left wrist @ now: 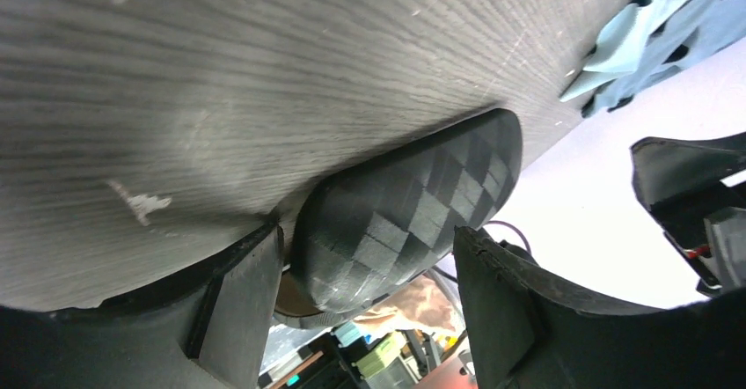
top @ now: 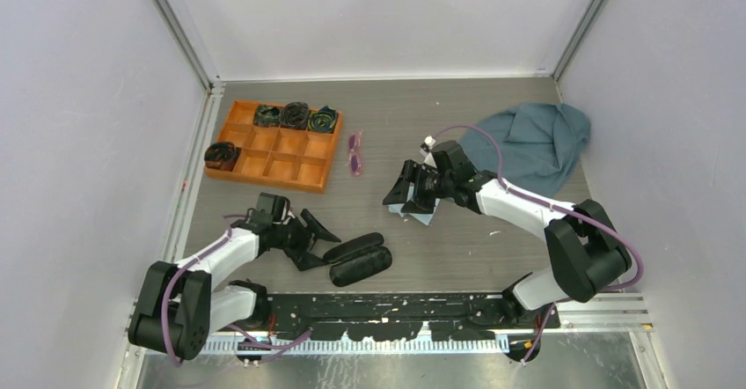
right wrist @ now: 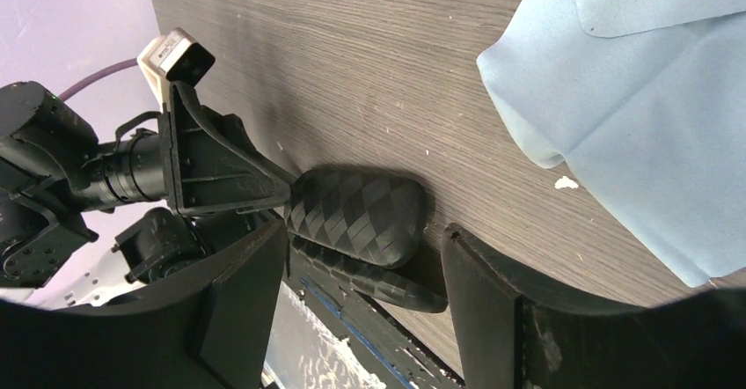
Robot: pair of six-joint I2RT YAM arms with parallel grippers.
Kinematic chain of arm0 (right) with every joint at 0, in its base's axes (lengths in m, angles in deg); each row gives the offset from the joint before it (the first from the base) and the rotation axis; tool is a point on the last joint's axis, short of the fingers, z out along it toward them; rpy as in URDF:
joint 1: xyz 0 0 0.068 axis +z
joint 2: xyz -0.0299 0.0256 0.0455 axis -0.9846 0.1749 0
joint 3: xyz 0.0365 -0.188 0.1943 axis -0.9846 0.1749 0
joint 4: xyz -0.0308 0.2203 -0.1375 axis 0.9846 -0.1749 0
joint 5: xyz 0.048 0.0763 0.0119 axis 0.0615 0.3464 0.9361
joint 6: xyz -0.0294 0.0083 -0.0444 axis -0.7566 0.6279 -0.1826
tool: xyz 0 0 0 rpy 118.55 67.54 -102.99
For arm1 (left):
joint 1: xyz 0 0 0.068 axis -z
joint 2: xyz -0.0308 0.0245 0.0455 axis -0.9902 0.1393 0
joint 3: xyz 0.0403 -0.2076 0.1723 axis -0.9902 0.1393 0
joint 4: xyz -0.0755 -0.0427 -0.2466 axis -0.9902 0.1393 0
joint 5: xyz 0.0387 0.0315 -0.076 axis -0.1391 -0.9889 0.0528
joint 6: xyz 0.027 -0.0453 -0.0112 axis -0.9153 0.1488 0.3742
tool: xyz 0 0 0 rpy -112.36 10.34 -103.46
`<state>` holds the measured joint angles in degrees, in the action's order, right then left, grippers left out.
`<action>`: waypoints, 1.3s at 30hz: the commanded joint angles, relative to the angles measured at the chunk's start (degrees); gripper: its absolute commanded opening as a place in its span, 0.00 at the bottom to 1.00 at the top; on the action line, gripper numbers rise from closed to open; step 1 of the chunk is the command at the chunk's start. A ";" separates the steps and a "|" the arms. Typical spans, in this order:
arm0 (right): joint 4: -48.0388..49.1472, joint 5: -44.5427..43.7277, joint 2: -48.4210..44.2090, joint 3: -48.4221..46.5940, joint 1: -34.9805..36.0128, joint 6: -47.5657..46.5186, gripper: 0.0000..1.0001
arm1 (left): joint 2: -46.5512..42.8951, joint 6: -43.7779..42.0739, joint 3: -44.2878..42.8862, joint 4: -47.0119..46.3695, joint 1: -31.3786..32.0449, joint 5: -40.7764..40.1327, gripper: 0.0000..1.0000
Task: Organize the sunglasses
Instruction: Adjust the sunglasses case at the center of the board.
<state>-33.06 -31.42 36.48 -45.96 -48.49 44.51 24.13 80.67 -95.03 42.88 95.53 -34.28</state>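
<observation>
Top external view: sunglasses (top: 355,153) lay folded on the table (top: 457,248), just right of the orange tray (top: 283,171), well apart from both grippers. Left gripper (top: 321,241) was released, jaws spread at the left end of the open black case (top: 361,260); left wrist view showed the case end between its fingers, contact unclear. Right gripper (top: 409,210) was also spread wide, grasping nothing; right wrist view showed a light-blue cloth (right wrist: 616,99) on the table beside one finger. Dark rolled items (top: 296,114) sat in four tray compartments. A bigger grey-blue cloth (top: 532,143) lay at the far right
</observation>
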 commanded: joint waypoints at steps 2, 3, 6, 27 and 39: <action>2.08 -0.41 0.18 1.40 0.16 -0.81 0.71 | 1.12 3.43 1.10 -8.54 0.26 0.39 0.72; 2.12 -0.44 0.29 1.51 0.13 -0.85 0.71 | 1.19 3.87 1.23 -8.96 0.26 0.60 0.71; 2.37 -0.62 0.57 1.72 0.12 -0.78 0.70 | 1.58 5.31 1.54 -10.12 0.34 0.36 0.66; -3.90 -12.99 -9.82 0.55 0.07 -2.38 0.70 | -5.39 -3.02 -18.15 9.03 0.43 -7.22 0.01; -8.66 -18.26 -15.70 -0.34 -0.42 -5.57 0.71 | -5.59 -27.95 -43.75 32.93 1.47 -23.52 0.00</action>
<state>-40.69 -47.40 20.98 -44.51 -48.66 40.51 18.91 62.44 -133.32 67.16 95.90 -51.00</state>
